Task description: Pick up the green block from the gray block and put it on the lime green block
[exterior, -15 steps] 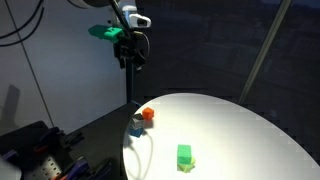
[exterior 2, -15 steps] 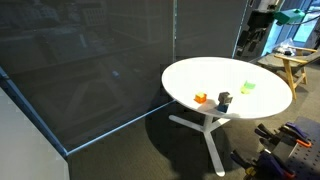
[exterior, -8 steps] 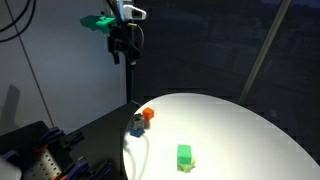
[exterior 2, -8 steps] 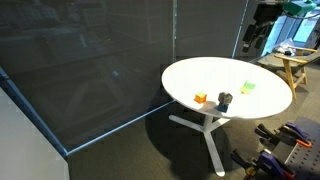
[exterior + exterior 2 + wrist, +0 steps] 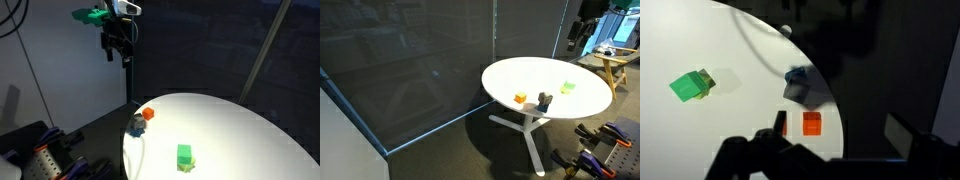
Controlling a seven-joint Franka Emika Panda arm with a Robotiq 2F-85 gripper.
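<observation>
Gripper (image 5: 115, 57) is parked high, well above and off the left edge of the table (image 5: 230, 130). Fingers are spread wide with nothing between them; the wrist view shows the same (image 5: 830, 142).

Green block (image 5: 184, 152) is not on the gray block (image 5: 137, 127). It looks stacked on the lime block (image 5: 186, 165), toward the near side of the table. From the wrist, green (image 5: 684, 87) covers most of lime (image 5: 706, 76), and only a yellow-green edge shows.

Gray sits on a dark blue block at the table's left edge, with an orange block (image 5: 148, 113) just beside it on the far side. From the wrist, gray (image 5: 797, 88) and orange (image 5: 812, 123) are close but apart. Both are well away from the green pair.

Surface: round white top (image 5: 520, 75), glossy, on a single white pedestal with splayed feet (image 5: 528, 125). Strong light throws short shadows of the blocks on it (image 5: 720, 40).

Room: dark, with tall dark glass panels (image 5: 410, 60) along the wall and a grey floor. There is a wooden chair (image 5: 612, 66) at far right and rack gear (image 5: 40, 150) at the lower left.
</observation>
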